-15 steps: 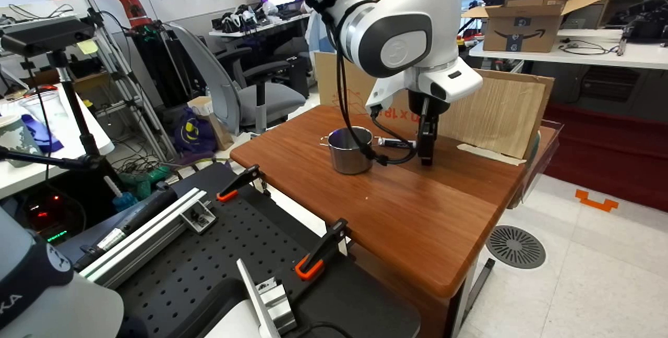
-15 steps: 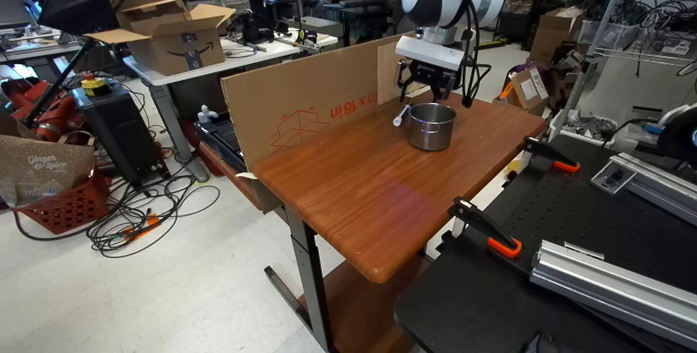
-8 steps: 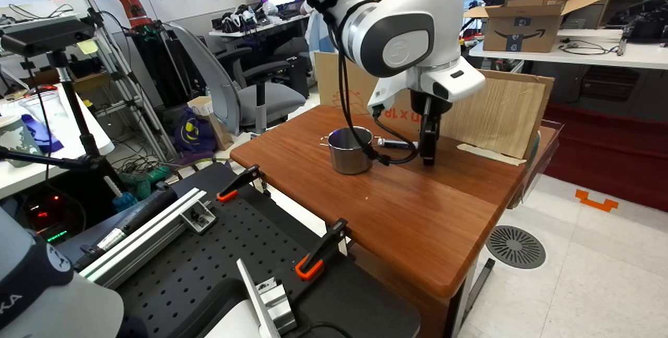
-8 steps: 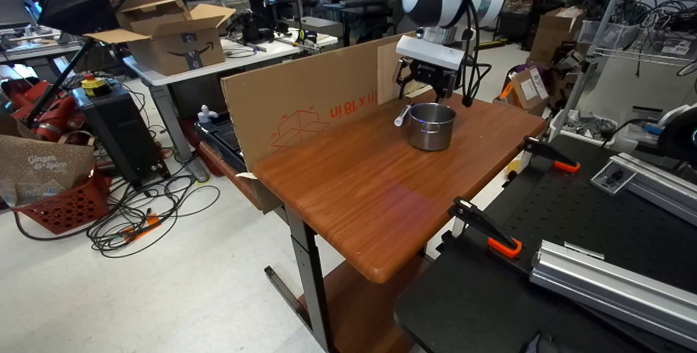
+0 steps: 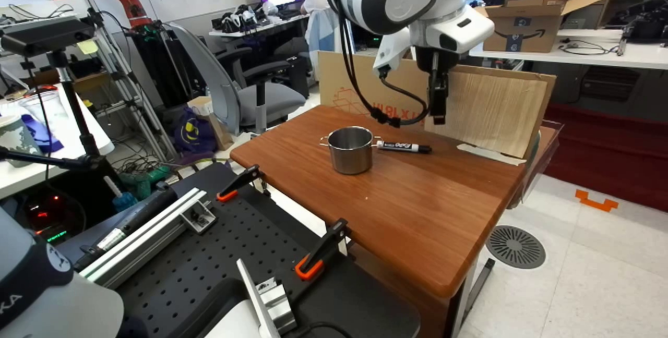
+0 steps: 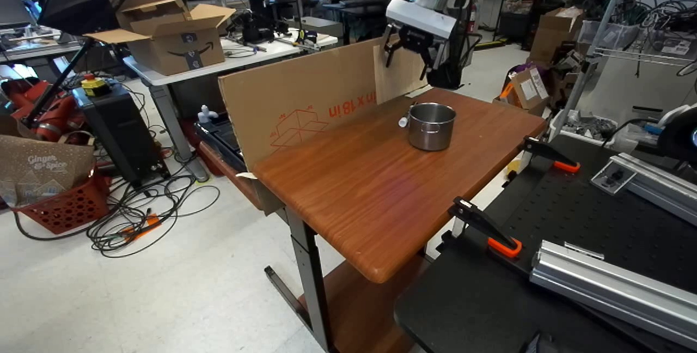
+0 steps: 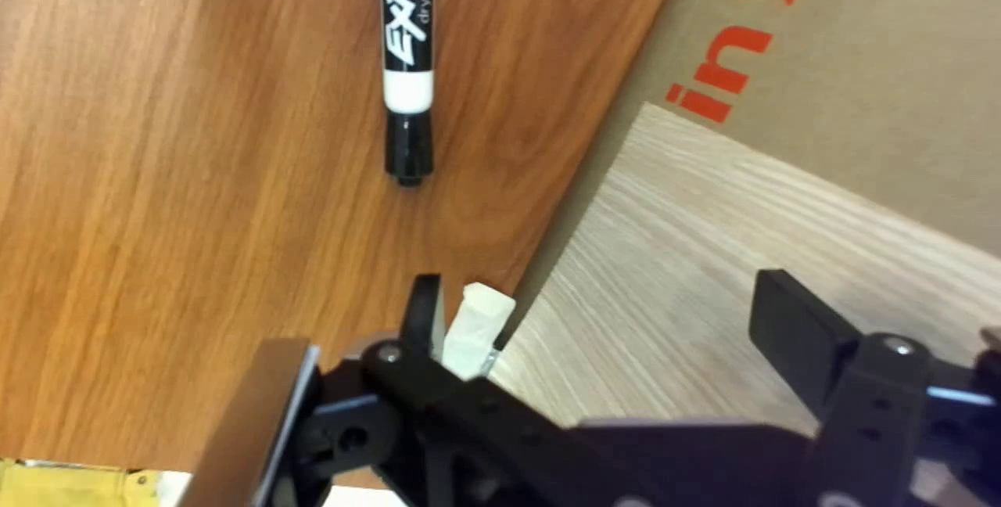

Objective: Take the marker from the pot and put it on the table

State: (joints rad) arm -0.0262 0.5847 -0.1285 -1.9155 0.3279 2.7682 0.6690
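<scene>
A: The table (image 5: 407,207), which edge is which?

B: One long edge runs beside the black perforated bench (image 5: 209,254). Along the opposite long edge stands a cardboard panel (image 6: 294,86) with orange-red print.

A: And that pale patch?

B: A wood-grain board (image 5: 485,103) against the panel's end, close to a corner of the table.

A: Where does the pincer (image 6: 405,71) hang?

B: Above the table, with the wood-grain board behind it in both exterior views.

A: And its state?

B: Released: the wrist view shows its two fingers (image 7: 805,335) spread wide apart.

A: The pot (image 5: 351,156)?

B: Upright, near the middle of the table, between the two long edges. Shiny grey metal, small handles at its sides.

A: I see two clamps (image 5: 324,248) as well.

B: Black with orange tips, both at the bench-side long edge.

A: And the marker (image 5: 404,147)?

B: Out of the pot, lying flat on the table, between the pot and the cardboard-side edge. Its white end is the one nearer the pot; the black end slants toward that same long edge. In the wrist view its dark barrel carries the words "EXPO dry erase".
</scene>
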